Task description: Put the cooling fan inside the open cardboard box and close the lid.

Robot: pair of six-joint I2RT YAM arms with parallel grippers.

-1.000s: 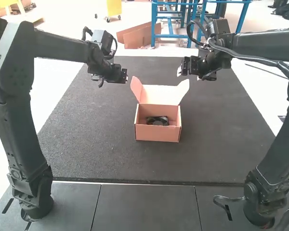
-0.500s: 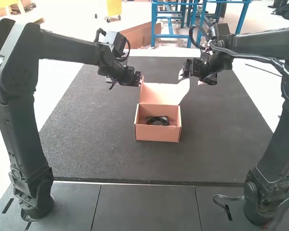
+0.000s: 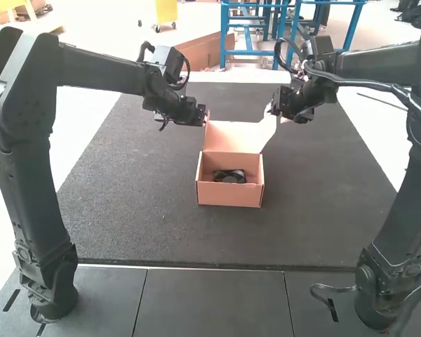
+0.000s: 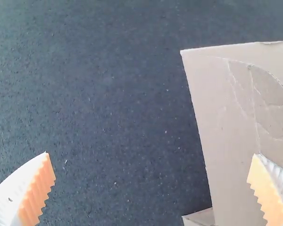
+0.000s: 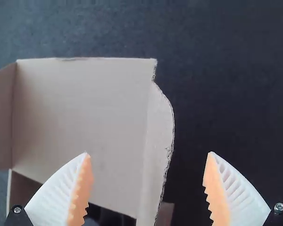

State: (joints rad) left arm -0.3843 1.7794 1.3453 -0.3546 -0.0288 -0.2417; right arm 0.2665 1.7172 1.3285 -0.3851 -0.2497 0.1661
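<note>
Your box sits mid-mat with its open top facing up and its long axis running left to right across the table. The fan lies flat on the box floor, a dark shape; you cannot tell from here which way it faces. The lid stands upright along the far edge, its inner face toward you, with a rounded flap at its right end.

Your left arm stretches in from the left, forearm sloping down toward the centre. It puts the left gripper at the lid's upper left corner. In the left wrist view that gripper is spread wide and holds nothing. One orange pad is over the cardboard and the other is over bare mat.

Your right arm reaches in nearly level from the right. The right gripper is at the top of the flap. Its wrist view shows the fingers wide apart and gripping nothing, and the flap's edge lies between them.
</note>
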